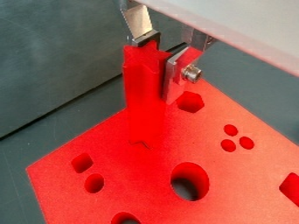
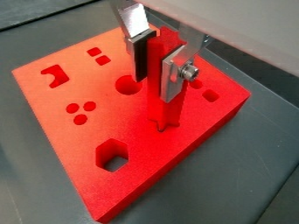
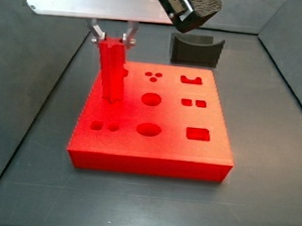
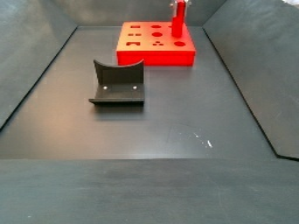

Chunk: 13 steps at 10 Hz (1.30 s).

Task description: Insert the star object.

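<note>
The star object (image 1: pixel 142 96), a slender bright red ridged peg, stands upright with its lower end at a hole in the flat red block (image 1: pixel 135 173). My gripper (image 1: pixel 160 63) is shut on its upper part, with silver fingers (image 1: pixel 179 72) on both sides. Both wrist views show this grip; in a wrist view the peg (image 2: pixel 163 105) meets the block (image 2: pixel 117 124) near its middle. In a side view the gripper (image 3: pixel 111 36) holds the peg (image 3: pixel 111 72) over the block's (image 3: pixel 177 117) left part. How deep the peg sits I cannot tell.
A dark grey curved holder (image 3: pixel 195 49) stands just behind the block in a side view, and in a side view it (image 4: pixel 117 83) is on the dark floor in front of the block (image 4: pixel 158 58). Sloping dark walls enclose the floor.
</note>
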Available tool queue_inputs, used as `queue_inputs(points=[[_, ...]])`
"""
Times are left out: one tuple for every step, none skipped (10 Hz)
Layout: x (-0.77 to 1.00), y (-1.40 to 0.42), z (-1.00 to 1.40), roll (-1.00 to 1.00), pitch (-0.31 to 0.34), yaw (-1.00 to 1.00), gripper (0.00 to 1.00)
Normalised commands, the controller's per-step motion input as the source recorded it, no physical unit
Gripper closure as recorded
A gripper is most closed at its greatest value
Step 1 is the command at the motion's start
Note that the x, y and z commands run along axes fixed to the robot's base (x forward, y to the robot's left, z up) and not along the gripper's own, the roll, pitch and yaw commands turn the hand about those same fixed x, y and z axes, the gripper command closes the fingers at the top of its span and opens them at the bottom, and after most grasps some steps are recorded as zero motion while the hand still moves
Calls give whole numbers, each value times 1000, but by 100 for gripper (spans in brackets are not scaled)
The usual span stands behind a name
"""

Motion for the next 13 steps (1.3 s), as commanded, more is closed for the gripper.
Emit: queue_inputs(points=[[0,0,-63,94,0,-149,100],[0,-23,-117,129,0,-226,100],[0,-83,-171,146,-54,-200,100],[89,-151,-271,164,-74,-154,100],[180,-183,-349,184,-96,-94,100],[223,-114,-389,140,-76,-100,100],[314,-14,-517,70,-34,-126,100],[363,0,-569,41,0,-114,100],[363,20,-623,60,90,-123,100],[91,6,-663,79,107,-74,100],[0,0,-589,126,67,-171,100],[0,0,-714,80,21,-186,100],[3,0,-740,130,150,-246,100]])
